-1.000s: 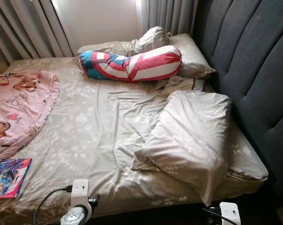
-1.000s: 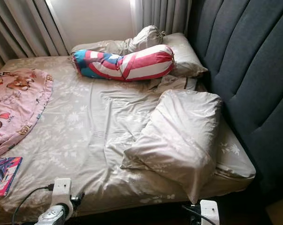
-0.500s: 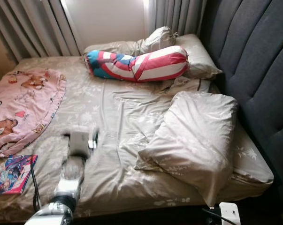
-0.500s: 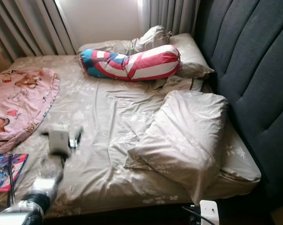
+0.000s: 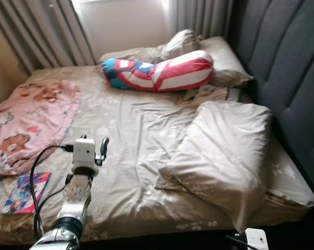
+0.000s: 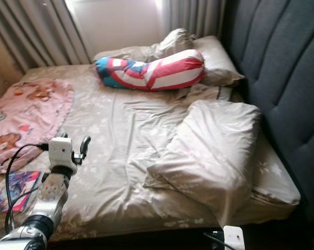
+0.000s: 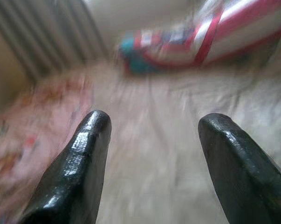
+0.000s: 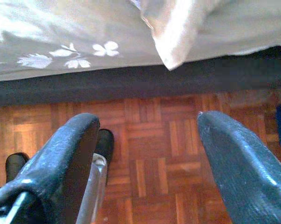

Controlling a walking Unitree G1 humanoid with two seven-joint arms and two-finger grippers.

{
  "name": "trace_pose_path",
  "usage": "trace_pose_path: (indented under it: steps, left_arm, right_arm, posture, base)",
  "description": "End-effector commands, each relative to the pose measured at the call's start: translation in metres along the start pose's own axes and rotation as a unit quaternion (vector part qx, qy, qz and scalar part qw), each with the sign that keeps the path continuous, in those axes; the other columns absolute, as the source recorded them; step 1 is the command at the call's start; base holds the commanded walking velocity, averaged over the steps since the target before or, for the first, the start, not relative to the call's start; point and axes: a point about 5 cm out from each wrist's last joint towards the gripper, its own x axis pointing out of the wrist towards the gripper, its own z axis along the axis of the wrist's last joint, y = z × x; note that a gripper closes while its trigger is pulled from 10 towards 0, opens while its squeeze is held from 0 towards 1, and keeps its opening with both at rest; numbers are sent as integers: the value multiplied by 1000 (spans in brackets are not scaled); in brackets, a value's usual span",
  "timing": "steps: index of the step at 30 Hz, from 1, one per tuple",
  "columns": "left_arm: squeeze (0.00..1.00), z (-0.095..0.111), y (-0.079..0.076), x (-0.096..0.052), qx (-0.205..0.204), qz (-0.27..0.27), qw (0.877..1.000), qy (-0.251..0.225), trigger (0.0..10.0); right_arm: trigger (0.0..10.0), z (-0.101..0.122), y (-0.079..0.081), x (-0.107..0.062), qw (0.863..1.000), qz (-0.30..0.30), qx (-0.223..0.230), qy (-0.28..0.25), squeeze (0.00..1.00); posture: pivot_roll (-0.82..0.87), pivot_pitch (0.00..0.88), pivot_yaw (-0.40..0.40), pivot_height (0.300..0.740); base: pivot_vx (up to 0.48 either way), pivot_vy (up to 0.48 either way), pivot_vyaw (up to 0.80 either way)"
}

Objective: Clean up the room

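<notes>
My left gripper (image 5: 94, 141) is held out over the front left part of the bed (image 5: 130, 120), open with nothing between its fingers (image 7: 79, 158). It points towards the striped red, white and blue bolster (image 5: 159, 74) at the far side. A pink cartoon blanket (image 5: 26, 120) lies rumpled to the gripper's left. A colourful book (image 5: 25, 192) rests near the bed's front left corner. A large beige pillow (image 5: 229, 151) lies askew on the right, its corner (image 8: 173, 42) hanging over the bed edge. My right gripper (image 8: 149, 158) hangs open low above the parquet floor (image 8: 149, 135).
More beige pillows (image 5: 224, 60) are piled at the far right by the dark padded headboard (image 5: 281, 67). Grey curtains (image 5: 37, 36) hang behind the bed. A black cable (image 5: 39, 172) loops from my left wrist. The sheet is creased in the middle.
My left arm has risen from the bottom edge and reached out over the bed. The camera has turned a little, so the whole scene has shifted rightwards.
</notes>
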Motion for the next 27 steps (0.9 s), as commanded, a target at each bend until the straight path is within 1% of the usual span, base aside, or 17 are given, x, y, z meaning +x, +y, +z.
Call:
trace_pose_path:
  steps: [1,2,3,4,6,7,9,10,12,14,15,17,18,22,23,24,27]
  left_arm:
    - [0,-29,-2,-15,24,-18,996,80,10000]
    - [0,-53,-5,-31,25,-27,988,152,10000]
    - [0,-60,-6,-37,17,-23,986,167,10000]
    - [0,-60,-6,-37,17,-23,986,167,10000]
    - [0,-76,-9,-52,-7,-13,978,208,10000]
    - [0,-90,-14,-67,-12,-17,968,248,10000]
    - [0,-103,-19,-80,-3,-24,955,295,10000]
    - [0,-103,-19,-80,-3,-24,955,295,10000]
    - [0,-119,-24,-100,8,-38,937,348,10000]
    - [0,-132,-24,-119,38,-47,917,395,10000]
    - [0,-135,-23,-123,36,-44,914,402,10000]
    - [0,-135,-25,-124,83,-73,912,396,10000]
    - [0,-135,-25,-124,79,-67,911,399,10000]
    - [0,-134,-22,-121,18,-22,910,415,10000]
    - [0,-134,-24,-120,-28,-16,908,418,10000]
    - [0,-134,-25,-120,-33,-19,908,418,10000]
    - [0,-134,-23,-119,-17,-27,907,419,10000]
  right_arm:
    - [10000,-4,2,-1,1000,2,8,5,0]
    - [10000,-3,3,0,1000,3,8,5,0]
    - [10000,-3,4,0,1000,4,8,5,0]
    - [10000,-3,4,0,1000,4,8,5,0]
    - [10000,-2,4,0,1000,7,4,5,0]
    - [10000,-1,4,0,1000,10,0,5,0]
    - [10000,1,4,1,1000,11,-3,3,0]
    - [10000,1,4,1,1000,11,-3,3,0]
    - [10000,3,3,1,1000,13,-7,0,0]
    - [10000,4,2,1,1000,13,-9,0,0]
    - [10000,4,2,1,1000,13,-9,0,0]
    - [10000,4,2,1,1000,15,-11,-1,0]
    - [10000,5,2,1,1000,16,-12,0,0]
    - [10000,5,3,1,1000,19,-13,0,0]
    - [10000,5,3,1,1000,20,-11,1,0]
    - [10000,5,4,1,1000,21,-11,1,0]
    - [10000,4,4,1,1000,23,-6,1,0]
  posture:
    - [57,0,60,740]
    - [60,0,55,740]
    - [64,0,49,740]
    - [64,0,49,740]
    - [69,0,37,740]
    - [70,0,27,740]
    - [65,0,16,740]
    - [65,0,16,740]
    - [66,0,8,740]
    - [68,0,-1,740]
    - [68,0,-2,740]
    - [67,0,-4,740]
    - [68,0,-4,740]
    - [68,0,-1,740]
    - [64,0,3,740]
    - [59,0,6,740]
    - [53,0,9,740]
  base:
    - [0,0,0]
    - [0,0,0]
    - [0,0,0]
    - [0,0,0]
    - [0,0,0]
    - [0,0,0]
    - [0,0,0]
    - [0,0,0]
    - [0,0,0]
    - [0,0,0]
    - [0,0,0]
    - [0,0,0]
    - [0,0,0]
    - [0,0,0]
    - [0,0,0]
    - [0,0,0]
    - [0,0,0]
